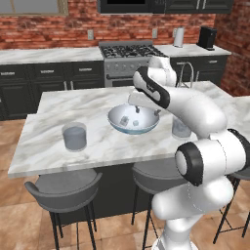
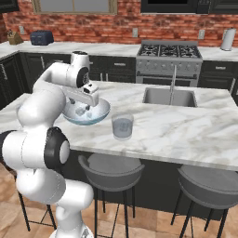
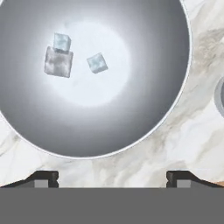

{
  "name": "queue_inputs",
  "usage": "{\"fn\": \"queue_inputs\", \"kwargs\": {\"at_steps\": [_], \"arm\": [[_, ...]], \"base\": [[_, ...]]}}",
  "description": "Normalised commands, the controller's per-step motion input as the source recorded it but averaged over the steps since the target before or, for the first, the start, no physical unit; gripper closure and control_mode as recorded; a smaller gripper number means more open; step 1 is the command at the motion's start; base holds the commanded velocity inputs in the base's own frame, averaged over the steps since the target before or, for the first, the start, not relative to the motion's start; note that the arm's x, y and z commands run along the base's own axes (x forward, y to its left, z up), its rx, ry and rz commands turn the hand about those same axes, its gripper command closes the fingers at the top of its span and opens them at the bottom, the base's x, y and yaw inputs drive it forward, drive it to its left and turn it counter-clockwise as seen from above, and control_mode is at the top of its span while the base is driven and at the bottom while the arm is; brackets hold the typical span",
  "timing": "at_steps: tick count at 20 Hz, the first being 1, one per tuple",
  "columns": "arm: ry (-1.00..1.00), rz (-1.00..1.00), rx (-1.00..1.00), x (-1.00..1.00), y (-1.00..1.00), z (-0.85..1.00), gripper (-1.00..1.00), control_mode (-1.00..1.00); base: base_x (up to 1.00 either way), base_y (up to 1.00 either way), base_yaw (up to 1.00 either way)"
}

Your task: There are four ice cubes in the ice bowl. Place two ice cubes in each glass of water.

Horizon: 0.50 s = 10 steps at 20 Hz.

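In the hand view, the two dark tips of the gripper (image 3: 112,178) sit far apart at the bottom of the frame, so the jaws are open and hold nothing. Marble tabletop (image 3: 175,144) shows between the tips.

Just above them is the ice bowl (image 3: 144,109), big and round, taking up most of the upper frame. Three ice cubes lie inside it, in the upper left. One big grey cube (image 3: 58,62) touches a small pale cube (image 3: 62,42) right above it. Another small cube (image 3: 97,63) lies near them to the right, apart.

In the left base view, three stools (image 1: 63,188) stand along the bottom. The tabletop is above them. One glass of water (image 1: 74,136) stands at the left of the frame, well apart from the bowl in the middle. The gripper hangs over the bowl. The other glass (image 1: 179,128) is just right of the bowl, partly behind the white arm.

Farther back, near the top, is a stove (image 1: 131,53) against a red brick wall (image 1: 73,22).
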Motion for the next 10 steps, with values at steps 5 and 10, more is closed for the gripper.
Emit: {"fn": "queue_inputs", "kwargs": {"at_steps": [5, 10], "arm": [[0.08, -0.26, 0.00, 0.84, 0.52, -0.02, -1.00, -1.00], [0.11, -0.20, 0.00, 0.38, 0.36, -0.13, -1.00, -1.00]], "base": [[0.00, 0.00, 0.00], [0.00, 0.00, 0.00]]}}
